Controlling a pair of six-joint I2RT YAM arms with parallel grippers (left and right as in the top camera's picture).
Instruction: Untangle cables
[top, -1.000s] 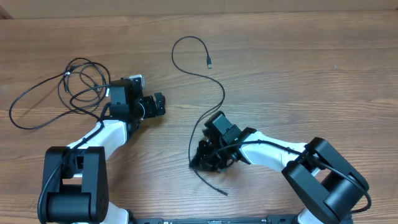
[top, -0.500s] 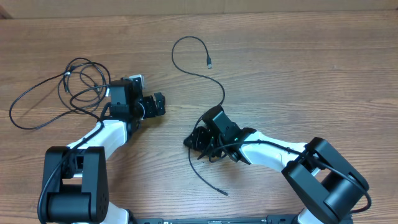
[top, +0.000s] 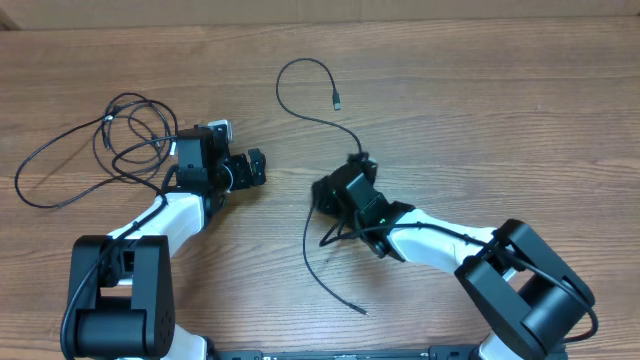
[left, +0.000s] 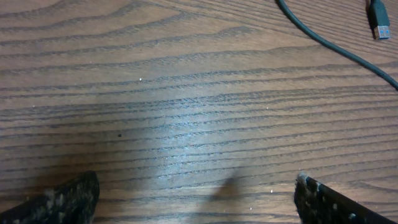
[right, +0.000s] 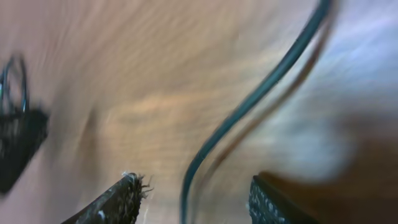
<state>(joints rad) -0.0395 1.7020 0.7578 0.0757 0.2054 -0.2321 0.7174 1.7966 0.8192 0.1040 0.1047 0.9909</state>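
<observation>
The cables are thin, light and limp, so they will likely slide and drape rather than hold a shape, and a pinch on the cord just behind a plug should give the surest hold. The bunch (top: 120, 140) lies in overlapping loops at the left of the tabletop (top: 500, 80), just beside the left arm (top: 185, 205). The lone cable (top: 352, 133) is well apart from it, curling from its plug (top: 337, 100) down past the right arm (top: 430, 235) to a free end near the front edge. The left jaws stand wide open over bare wood, holding nothing. The right wrist view is blurred, but the right jaws look parted, with the lone cable running between them — not pinched. Nothing else lies on the tabletop; only the arms' own thicker cables crowd the work, and the bunch's crossing loops could snag if pulled.
</observation>
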